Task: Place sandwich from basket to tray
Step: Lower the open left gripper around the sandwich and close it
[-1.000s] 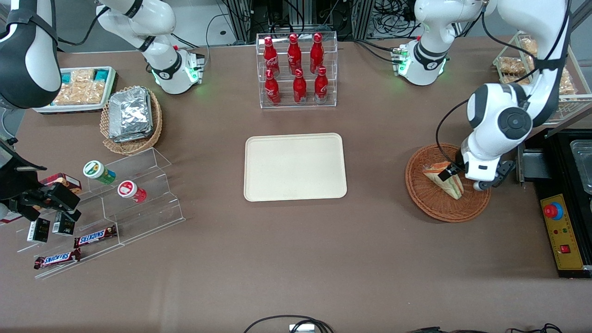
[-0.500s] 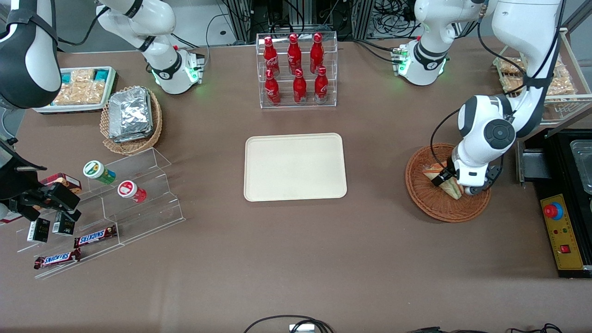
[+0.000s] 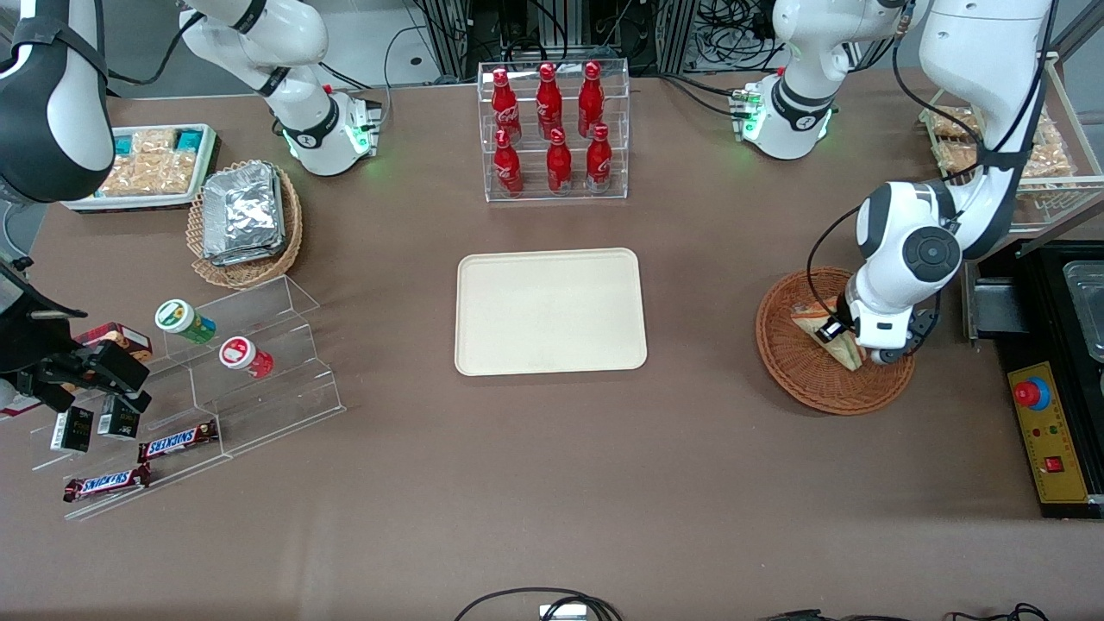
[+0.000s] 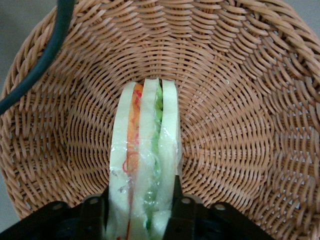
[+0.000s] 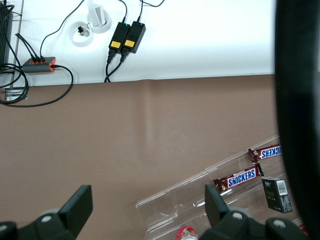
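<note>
In the basket point(image 3: 833, 354) | sandwich point(image 4: 145, 155) stands on edge, wrapped in clear film | gripper point(image 4: 141, 212) pinches its flat bread faces around the middle | likely light, soft, crushable, film slippery | tray point(image 3: 550, 311) well apart.

On the desk point(image 3: 552, 483), the sandwich point(image 4: 144, 165) stood in the basket point(image 3: 798, 366) toward the working arm's end, the end effector point(image 4: 140, 210) closed around it, well apart from the tray point(image 3: 550, 311).
</note>
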Available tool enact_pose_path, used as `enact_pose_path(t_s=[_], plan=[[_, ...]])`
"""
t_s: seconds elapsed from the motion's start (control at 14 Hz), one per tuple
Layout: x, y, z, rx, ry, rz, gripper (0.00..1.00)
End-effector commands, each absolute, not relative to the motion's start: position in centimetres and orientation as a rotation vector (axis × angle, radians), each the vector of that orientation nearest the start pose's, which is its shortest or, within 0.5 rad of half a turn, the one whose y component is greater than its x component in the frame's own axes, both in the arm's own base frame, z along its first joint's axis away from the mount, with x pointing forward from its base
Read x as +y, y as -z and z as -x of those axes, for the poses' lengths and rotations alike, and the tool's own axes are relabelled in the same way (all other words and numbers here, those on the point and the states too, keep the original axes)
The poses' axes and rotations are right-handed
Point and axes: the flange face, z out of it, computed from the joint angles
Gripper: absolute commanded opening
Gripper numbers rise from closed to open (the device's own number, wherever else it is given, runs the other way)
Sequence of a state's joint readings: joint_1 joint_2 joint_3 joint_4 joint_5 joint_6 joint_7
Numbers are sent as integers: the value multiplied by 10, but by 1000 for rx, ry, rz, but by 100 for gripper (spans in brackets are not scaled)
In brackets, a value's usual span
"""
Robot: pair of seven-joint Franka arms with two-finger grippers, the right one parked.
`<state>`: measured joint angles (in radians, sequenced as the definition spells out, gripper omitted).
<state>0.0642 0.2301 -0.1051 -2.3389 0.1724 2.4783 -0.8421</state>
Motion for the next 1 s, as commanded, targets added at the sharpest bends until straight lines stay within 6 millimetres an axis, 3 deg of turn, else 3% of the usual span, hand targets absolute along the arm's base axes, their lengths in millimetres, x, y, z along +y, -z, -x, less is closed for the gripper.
enact_pose_path(t_s=[0.0, 0.21, 0.57, 0.79, 0.93], plan=[[-23, -223, -505, -1016, -59, 2848, 0], [-21, -242, -508, -996, -45, 2847, 0], [-33, -325, -529, -824, -100, 2837, 0], [-74, -364, -544, -661, -110, 2879, 0], [-115, -371, -543, -549, -91, 2915, 0]])
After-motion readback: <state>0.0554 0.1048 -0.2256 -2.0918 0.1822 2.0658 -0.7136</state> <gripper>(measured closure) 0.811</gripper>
